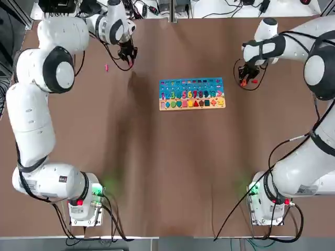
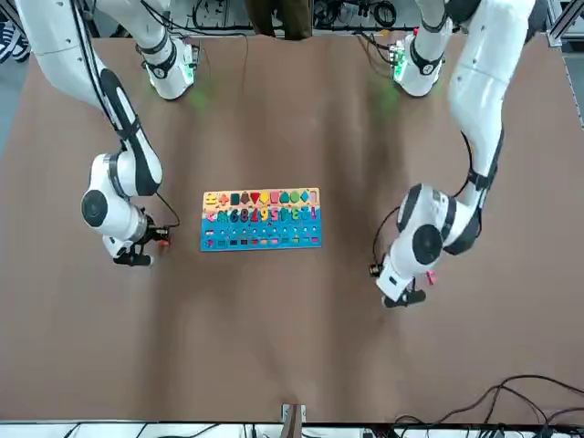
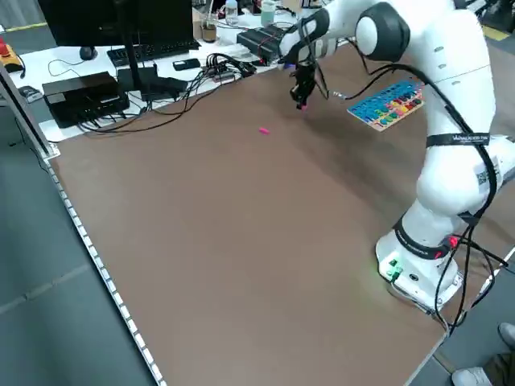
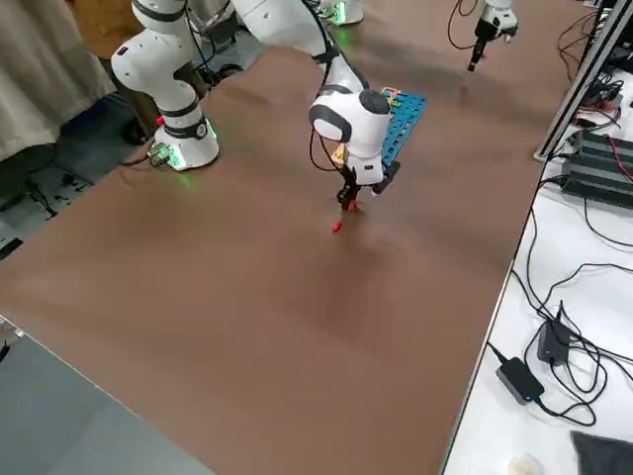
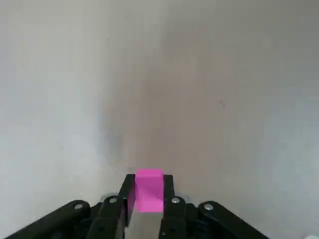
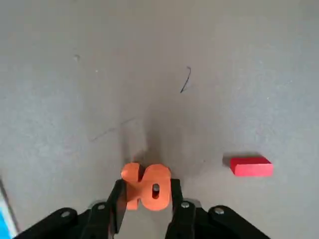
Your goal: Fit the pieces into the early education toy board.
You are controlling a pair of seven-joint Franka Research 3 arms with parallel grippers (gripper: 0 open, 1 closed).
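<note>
Currently left gripper (image 5: pixel 147 199) is clamped on a pink piece (image 5: pixel 148 190), off the desk near the far left corner; second pink piece (image 1: pixel 106 67) lies just beside it. Right gripper (image 6: pixel 147 199) is pinching the orange "10" piece (image 6: pixel 145 186), red piece (image 6: pixel 251 166) on the desk nearby. Toy board (image 1: pixel 191 93) sits mid-desk toward the far edge. Suggest: move one arm at a time, match piece orientation to the slot before lowering, release only when flush.

Blue board (image 1: pixel 191 87) (perhaps rainbow-numbered), brown table (image 1: pixel 167 167)

Brown table (image 3: pixel 241 241); white side bench (image 3: pixel 96 64) (cables, monitor (image 3: pixel 113 20)); grey floor.
</note>
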